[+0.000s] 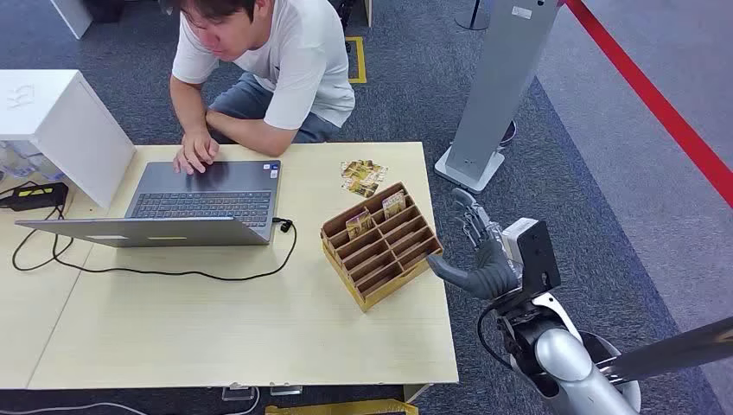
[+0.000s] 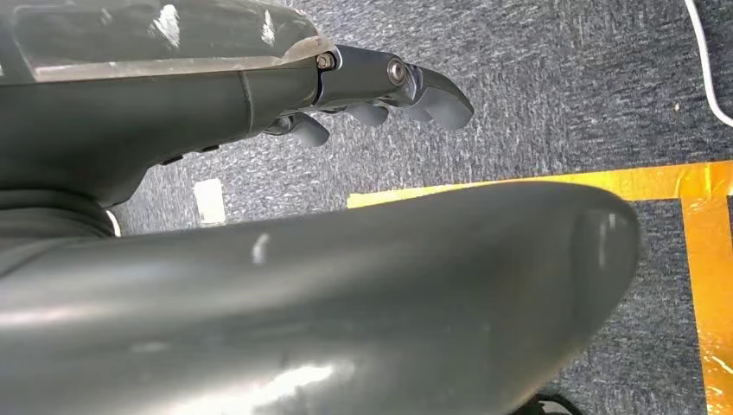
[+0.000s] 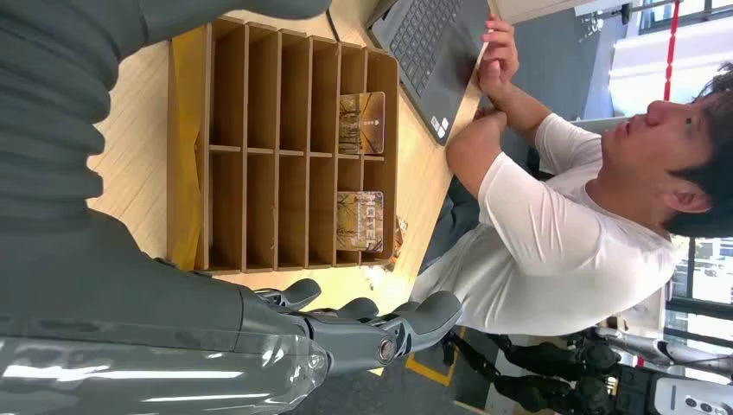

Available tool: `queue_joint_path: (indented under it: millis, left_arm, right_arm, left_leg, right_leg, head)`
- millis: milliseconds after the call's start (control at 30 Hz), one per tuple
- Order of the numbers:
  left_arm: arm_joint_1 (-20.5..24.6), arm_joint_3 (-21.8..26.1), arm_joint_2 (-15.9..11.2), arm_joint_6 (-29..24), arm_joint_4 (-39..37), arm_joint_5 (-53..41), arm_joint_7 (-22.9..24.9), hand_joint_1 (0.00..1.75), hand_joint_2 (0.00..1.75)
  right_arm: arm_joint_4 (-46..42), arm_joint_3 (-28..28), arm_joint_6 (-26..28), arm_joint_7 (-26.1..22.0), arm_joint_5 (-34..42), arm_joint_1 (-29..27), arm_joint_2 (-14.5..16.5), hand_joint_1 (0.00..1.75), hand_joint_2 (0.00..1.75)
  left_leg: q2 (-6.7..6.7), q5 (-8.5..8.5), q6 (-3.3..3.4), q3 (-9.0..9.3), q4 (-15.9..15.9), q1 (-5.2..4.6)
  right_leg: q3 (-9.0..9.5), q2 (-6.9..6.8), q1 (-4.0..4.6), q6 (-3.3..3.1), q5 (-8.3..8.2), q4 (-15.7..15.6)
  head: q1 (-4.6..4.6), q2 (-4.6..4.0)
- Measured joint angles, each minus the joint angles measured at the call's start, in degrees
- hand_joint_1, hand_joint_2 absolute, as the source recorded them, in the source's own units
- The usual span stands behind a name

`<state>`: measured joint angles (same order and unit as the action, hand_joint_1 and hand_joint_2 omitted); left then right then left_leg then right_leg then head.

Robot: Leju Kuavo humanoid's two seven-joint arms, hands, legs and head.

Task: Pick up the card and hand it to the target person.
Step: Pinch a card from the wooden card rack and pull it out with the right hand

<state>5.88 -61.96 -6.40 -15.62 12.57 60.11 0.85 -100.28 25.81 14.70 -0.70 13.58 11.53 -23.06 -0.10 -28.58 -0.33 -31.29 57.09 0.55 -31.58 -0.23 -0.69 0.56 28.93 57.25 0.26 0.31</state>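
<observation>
A wooden slotted card rack point(image 1: 380, 246) stands near the table's right edge. Two brown cards stand upright in its far slots point(image 1: 359, 223) point(image 1: 394, 203); the right wrist view shows them too point(image 3: 361, 123) point(image 3: 360, 221). A few loose cards point(image 1: 363, 177) lie flat on the table behind the rack. My right hand point(image 1: 480, 251) hovers just off the table's right edge beside the rack, fingers spread and holding nothing. A person in a white T-shirt point(image 1: 285, 60) leans over the table's far side, one hand on the laptop. My left hand point(image 2: 380, 95) hangs over the carpet with nothing in it.
An open grey laptop point(image 1: 207, 203) with a black cable point(image 1: 173, 272) takes up the table's left middle. A white box point(image 1: 60, 121) stands at the far left. A grey floor stand point(image 1: 497, 86) rises right of the table, with a red barrier belt point(image 1: 657, 104) beyond it.
</observation>
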Motion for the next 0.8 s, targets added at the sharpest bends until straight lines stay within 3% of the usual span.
queue_joint_path:
  millis: [233,367,500,767,800]
  left_arm:
    - [0.0,0.0,0.0,0.0,0.0,0.02,0.0,0.0,0.0]
    - [0.0,0.0,-0.01,0.09,0.01,0.09,-0.59,0.0,0.0]
    - [0.03,0.0,-0.02,0.43,0.0,-0.15,-1.57,0.0,0.0]
    - [0.05,-0.02,-0.19,1.33,0.0,-0.44,-2.34,0.0,0.0]
    - [0.05,-0.02,-0.2,1.37,0.0,-0.44,-2.32,0.0,0.0]
  right_arm:
    - [0.0,0.01,1.81,2.69,-7.84,0.16,0.0,0.0,1.75]
    - [-0.18,0.22,2.55,10.5,-26.19,1.21,0.0,0.0,1.75]
    - [-0.89,1.11,-1.61,18.34,-46.66,4.28,0.0,0.0,1.75]
    - [-1.63,5.71,-11.52,21.83,-65.29,11.72,0.42,0.0,1.75]
    - [-1.61,6.46,-12.42,21.95,-67.0,12.66,0.53,0.07,1.75]
  left_leg:
    - [0.0,0.0,0.0,-0.01,0.0,0.0]
    - [0.0,0.0,0.0,-0.01,0.0,0.0]
    - [0.0,0.01,0.0,0.0,0.0,0.0]
    - [0.0,0.02,-0.01,-0.02,0.0,0.0]
    - [0.0,0.02,-0.01,-0.03,0.0,0.0]
  right_leg:
    - [0.01,0.0,0.0,0.0,0.0,0.0]
    - [0.01,0.0,0.0,0.0,-0.01,0.01]
    - [0.01,0.01,0.0,-0.01,-0.01,0.01]
    - [0.01,0.0,0.0,-0.01,-0.01,0.04]
    - [0.01,-0.01,0.0,-0.01,-0.01,0.04]
  head:
    - [0.03,0.0]
    - [0.04,0.0]
    - [-0.01,0.0]
    - [-0.01,0.0]
    - [-0.01,0.0]
